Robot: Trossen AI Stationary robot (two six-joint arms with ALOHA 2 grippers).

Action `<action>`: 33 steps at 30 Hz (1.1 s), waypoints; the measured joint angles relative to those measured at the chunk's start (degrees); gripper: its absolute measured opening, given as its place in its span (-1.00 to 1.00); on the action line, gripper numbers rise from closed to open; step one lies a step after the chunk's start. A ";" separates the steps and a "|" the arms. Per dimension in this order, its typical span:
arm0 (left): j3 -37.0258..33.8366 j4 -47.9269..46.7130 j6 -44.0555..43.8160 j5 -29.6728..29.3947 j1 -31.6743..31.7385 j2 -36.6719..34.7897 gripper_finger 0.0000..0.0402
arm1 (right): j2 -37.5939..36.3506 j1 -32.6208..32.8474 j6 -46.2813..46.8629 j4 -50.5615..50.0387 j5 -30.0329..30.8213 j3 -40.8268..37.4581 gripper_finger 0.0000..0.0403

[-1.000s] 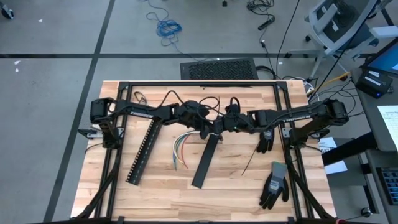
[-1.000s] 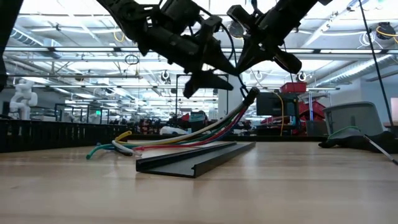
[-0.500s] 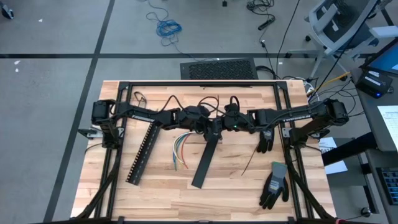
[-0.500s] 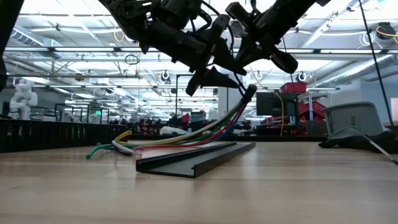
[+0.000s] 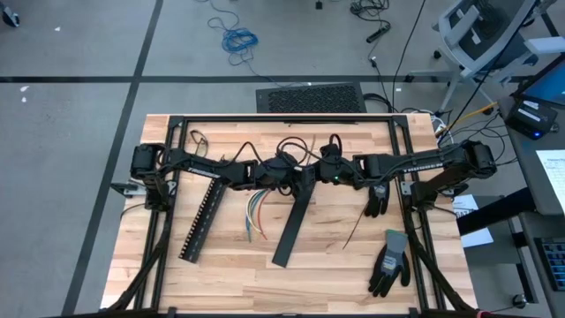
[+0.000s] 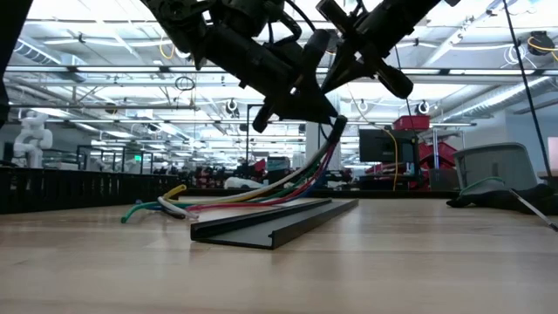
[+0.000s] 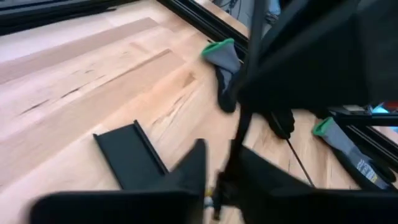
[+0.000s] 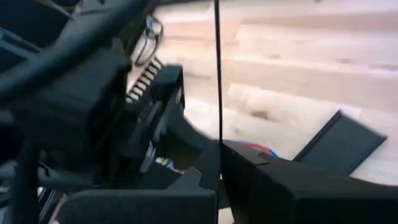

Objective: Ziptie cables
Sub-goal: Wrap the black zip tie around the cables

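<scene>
Across the wooden table [image 5: 221, 274], seen from above, both arms meet near the centre, slightly toward 12 o'clock. Largest of the loose items are two black channel pieces: a slotted strip [image 5: 201, 217] at 9 o'clock of centre and a plain flat channel [image 5: 291, 228] lying from the centre toward 6 o'clock. Two dark work gloves [image 5: 388, 261] lie toward 3 to 4 o'clock.

The cables [image 5: 256, 212] lie between the two channel pieces. Their free coloured ends fan out on the wood toward 6 o'clock. In the low view the cables [image 6: 261, 194] rise from the table to their black tip, which is lifted up at the grippers.

The right gripper [image 5: 320, 172] has its fingers pressed together. A thin black strip [image 8: 217, 68], apparently a zip tie, runs straight up from between them in the right wrist view.

The left gripper [image 5: 298, 176] sits directly beside it, at 9 o'clock of it. The left gripper [image 6: 324, 115] is at the raised bundle end, and its fingers are nearly closed and still closing.

Step in hand, by judgement: bringing the tie and the gathered end of the bundle together. The next move calls for fine alignment, with the strip wrapped round the bundle and its tail fed through the tie head while the bundle is kept off the table.
</scene>
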 joint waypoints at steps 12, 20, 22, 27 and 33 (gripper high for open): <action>0.07 -0.10 -0.19 -2.08 -1.46 0.71 -0.93 | -5.18 -3.99 -4.05 -0.71 1.97 -0.09 -1.00; 0.13 -0.17 -0.45 -2.58 -3.07 2.99 -0.94 | -5.78 -4.87 -4.98 -1.30 1.81 -0.13 -1.00; 0.11 -0.26 -0.45 -3.11 -3.16 2.99 -0.94 | -5.85 -4.89 -4.98 -1.66 2.15 -0.13 -1.00; 0.16 1.36 -1.95 -3.14 -3.16 4.74 -0.94 | -6.46 -4.91 -5.64 -1.93 2.27 -0.13 -1.00; 0.07 5.29 -6.33 -1.11 -3.77 8.68 -0.95 | -7.92 -4.91 -6.20 -5.15 3.23 -0.13 -1.00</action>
